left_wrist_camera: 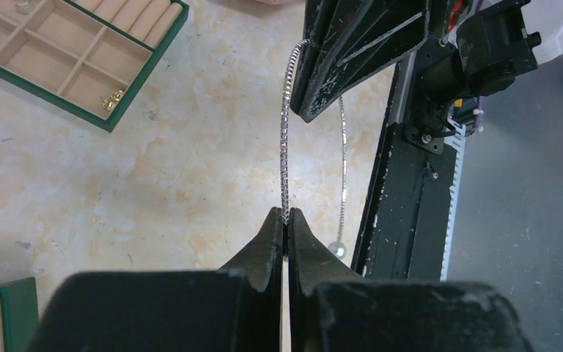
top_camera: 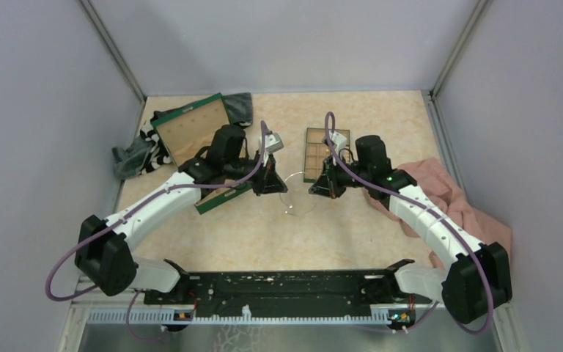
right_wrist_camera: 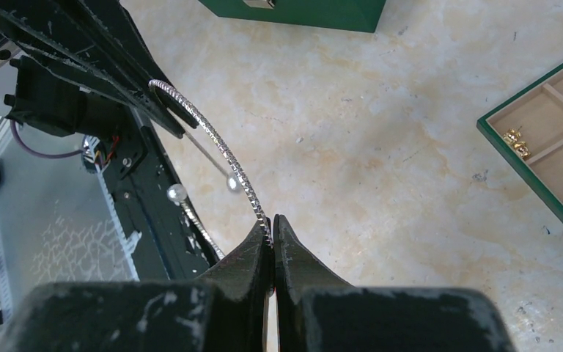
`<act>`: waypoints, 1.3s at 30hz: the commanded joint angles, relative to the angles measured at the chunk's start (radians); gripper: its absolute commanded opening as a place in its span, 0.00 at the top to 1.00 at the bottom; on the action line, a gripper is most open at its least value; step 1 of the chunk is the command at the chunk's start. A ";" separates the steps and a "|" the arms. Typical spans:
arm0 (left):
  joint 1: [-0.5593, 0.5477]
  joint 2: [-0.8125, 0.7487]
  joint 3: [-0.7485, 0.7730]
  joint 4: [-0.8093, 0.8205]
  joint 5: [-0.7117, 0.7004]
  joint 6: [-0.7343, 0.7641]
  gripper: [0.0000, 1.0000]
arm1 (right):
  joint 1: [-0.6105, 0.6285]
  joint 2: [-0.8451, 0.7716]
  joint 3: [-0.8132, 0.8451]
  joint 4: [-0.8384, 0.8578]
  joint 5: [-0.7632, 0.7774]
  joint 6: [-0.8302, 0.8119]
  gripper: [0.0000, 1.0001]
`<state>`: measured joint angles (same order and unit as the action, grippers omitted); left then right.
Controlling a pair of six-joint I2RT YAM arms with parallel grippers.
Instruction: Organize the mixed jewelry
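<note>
The thin silvery wire hoop (top_camera: 302, 212) hangs above the table between my two grippers. My left gripper (top_camera: 284, 188) is shut on one side of the hoop (left_wrist_camera: 286, 132). My right gripper (top_camera: 311, 190) is shut on the other side (right_wrist_camera: 212, 136). The hoop's two ball ends (right_wrist_camera: 177, 193) hang free on the side toward the arm bases. Tiny gold earrings (left_wrist_camera: 112, 100) lie in a corner compartment of the green-rimmed tan tray (left_wrist_camera: 147, 70); they also show in the right wrist view (right_wrist_camera: 517, 139). My left gripper (left_wrist_camera: 286, 217) and right gripper (right_wrist_camera: 272, 224) each have their tips pressed on the wire.
The tray (top_camera: 306, 155) sits behind the right gripper. A green box (top_camera: 194, 128) with its lid open stands under the left arm. A pink cloth (top_camera: 443, 192) lies at the right and patterned cloths (top_camera: 138, 152) at the back left. The black base rail (top_camera: 286, 287) runs along the near edge.
</note>
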<state>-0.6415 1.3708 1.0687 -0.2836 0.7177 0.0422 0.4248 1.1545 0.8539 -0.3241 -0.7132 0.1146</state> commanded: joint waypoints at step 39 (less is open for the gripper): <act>0.808 -0.045 0.002 0.173 -0.057 -0.166 1.00 | 0.010 -0.093 0.110 0.186 0.357 0.176 0.01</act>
<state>0.1410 1.2846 1.0191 -0.1596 0.5919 -0.1120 0.4294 1.0630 0.9684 -0.2012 -0.3569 0.2852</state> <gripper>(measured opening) 0.014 0.985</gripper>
